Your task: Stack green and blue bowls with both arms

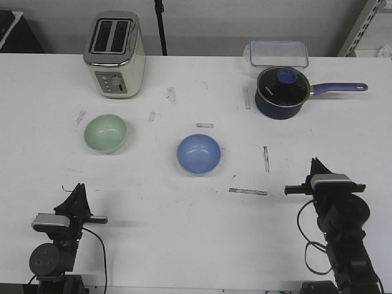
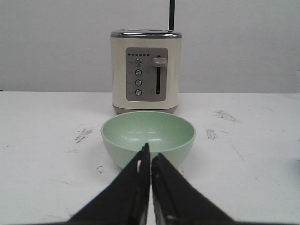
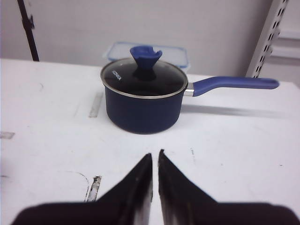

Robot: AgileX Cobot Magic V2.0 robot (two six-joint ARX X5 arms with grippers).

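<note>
The pale mint green bowl (image 1: 105, 133) sits upright on the white table at the left, in front of the toaster; it also shows in the left wrist view (image 2: 148, 136), straight ahead of the fingers. The medium blue bowl (image 1: 199, 154) sits upright near the table's middle. My left gripper (image 1: 77, 191) is shut and empty at the near left, well short of the green bowl; it shows in the left wrist view (image 2: 151, 154). My right gripper (image 1: 317, 166) is shut and empty at the near right, to the right of the blue bowl; it shows in the right wrist view (image 3: 155, 157).
A cream and silver toaster (image 1: 114, 54) stands at the back left. A dark navy saucepan (image 1: 280, 92) with glass lid and blue handle stands at the back right, with a clear plastic box (image 1: 278, 53) behind it. Tape marks dot the table (image 1: 248, 191).
</note>
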